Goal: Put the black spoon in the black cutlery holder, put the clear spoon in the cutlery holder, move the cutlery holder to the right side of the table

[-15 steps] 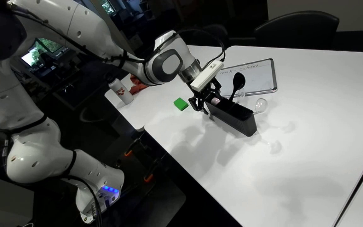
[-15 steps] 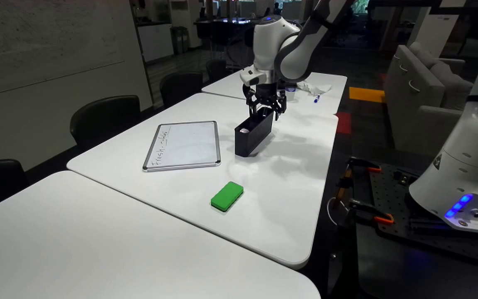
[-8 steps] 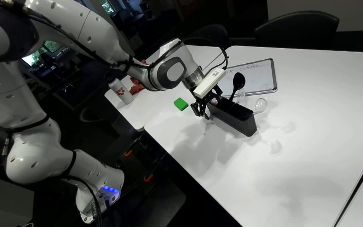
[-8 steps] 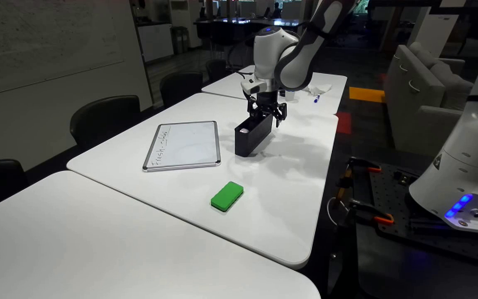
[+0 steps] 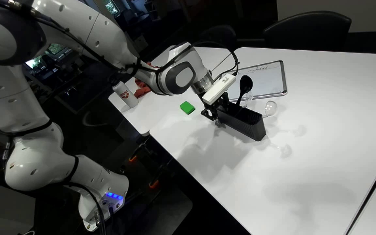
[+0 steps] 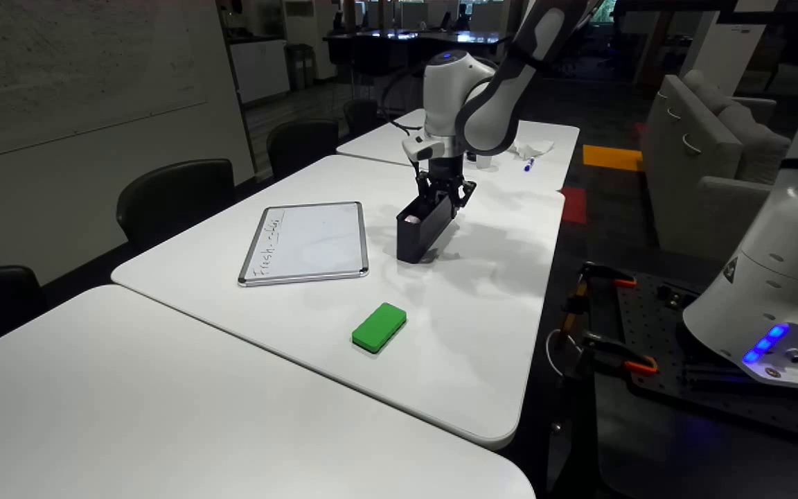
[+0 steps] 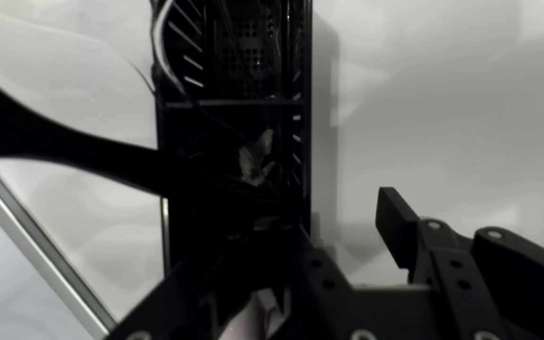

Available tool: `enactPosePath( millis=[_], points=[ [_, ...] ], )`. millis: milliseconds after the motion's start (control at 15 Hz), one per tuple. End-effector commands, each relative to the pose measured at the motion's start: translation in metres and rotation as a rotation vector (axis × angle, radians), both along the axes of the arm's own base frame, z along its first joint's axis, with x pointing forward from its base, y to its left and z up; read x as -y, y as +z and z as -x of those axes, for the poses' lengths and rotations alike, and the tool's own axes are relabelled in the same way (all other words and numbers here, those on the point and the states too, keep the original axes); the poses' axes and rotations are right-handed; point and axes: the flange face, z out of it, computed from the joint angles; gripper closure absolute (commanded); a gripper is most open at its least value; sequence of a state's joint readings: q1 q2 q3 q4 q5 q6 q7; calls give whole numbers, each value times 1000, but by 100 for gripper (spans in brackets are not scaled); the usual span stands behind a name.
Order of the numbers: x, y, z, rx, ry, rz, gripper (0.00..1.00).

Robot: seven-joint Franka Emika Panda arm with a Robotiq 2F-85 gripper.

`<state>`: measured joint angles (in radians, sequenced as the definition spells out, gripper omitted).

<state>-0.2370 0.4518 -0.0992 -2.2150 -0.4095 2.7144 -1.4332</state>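
The black cutlery holder (image 5: 240,125) stands upright on the white table (image 5: 321,169). Out of it leans the black spoon (image 5: 246,84), bowl up, its handle inside a middle compartment in the wrist view. The clear spoon (image 5: 270,108) has its round bowl out past the holder's side; another clear piece (image 5: 249,98) rises beside the black spoon. My gripper (image 6: 444,201) points down at the holder, open and straddling its long wall (image 7: 307,141). The outer pad (image 7: 397,226) hangs apart from that wall; the inner finger is lost in the dark inside.
A pale pinkish thing (image 7: 248,318) lies in the holder's end compartment. Close by is a framed whiteboard (image 6: 316,242), with a green block (image 6: 379,327) on the robot's side of it. A bottle (image 5: 125,94), a cup (image 6: 483,161) and a blue marker (image 6: 529,164) stand or lie farther off.
My gripper has come down over the holder's end and its jaws have drawn closer together. The holder and black spoon have shifted slightly toward the robot in the last half second.
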Motion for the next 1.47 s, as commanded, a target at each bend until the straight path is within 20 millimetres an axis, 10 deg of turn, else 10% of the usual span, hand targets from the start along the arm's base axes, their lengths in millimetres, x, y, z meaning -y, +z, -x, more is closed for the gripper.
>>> enactPosePath(
  millis=[0, 200, 733, 1400],
  points=[
    [4, 1, -7, 20, 10, -20, 79],
    [4, 2, -11, 27, 8, -22, 99],
    [10, 17, -14, 44, -45, -30, 99],
    [97, 93, -61, 122, -281, 7, 99]
  ],
)
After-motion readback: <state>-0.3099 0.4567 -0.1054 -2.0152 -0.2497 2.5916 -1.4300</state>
